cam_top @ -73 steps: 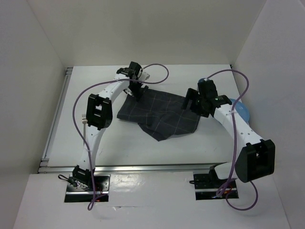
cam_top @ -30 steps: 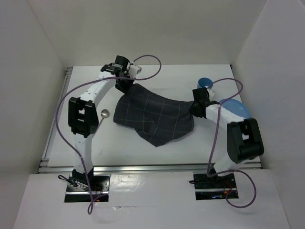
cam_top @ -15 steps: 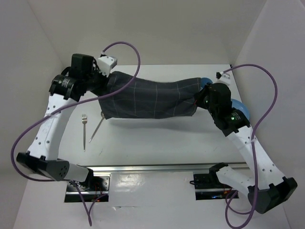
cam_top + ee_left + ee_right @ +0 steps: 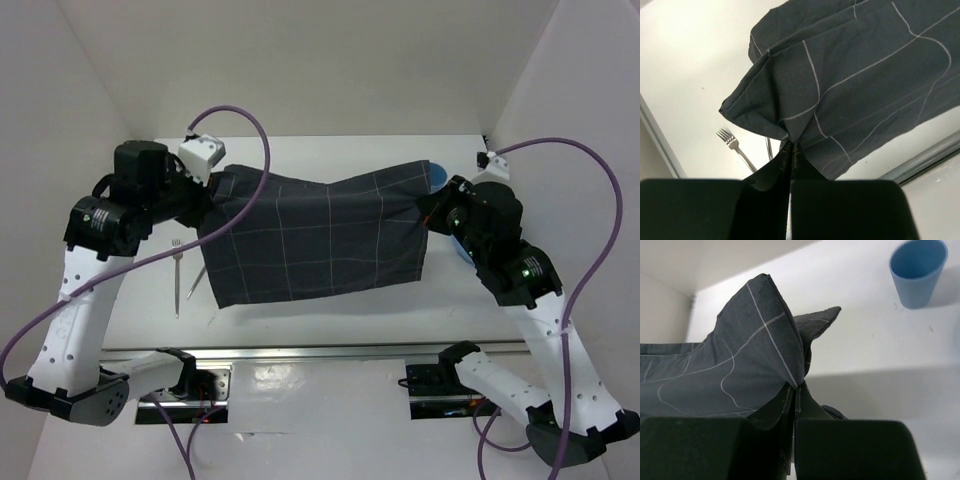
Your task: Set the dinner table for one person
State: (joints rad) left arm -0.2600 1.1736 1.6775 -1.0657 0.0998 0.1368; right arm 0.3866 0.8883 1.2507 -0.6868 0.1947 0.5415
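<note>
So, cloth [image 4: 320, 240]: spread wider and hanging lower than a moment ago
left gripper [image 4: 790, 143]: pinched tight on one top corner
right gripper [image 4: 793, 386]: clamped on the other corner

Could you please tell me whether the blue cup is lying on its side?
No, the blue cup stands upright on the white table, its open mouth facing up.

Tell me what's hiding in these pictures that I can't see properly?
1. Top view: the checked cloth covers most of the blue cup.
2. Top view: the right arm hides most of a blue thing; unclear what.
3. Top view: the utensil beside the fork has its end under the cloth.
</note>
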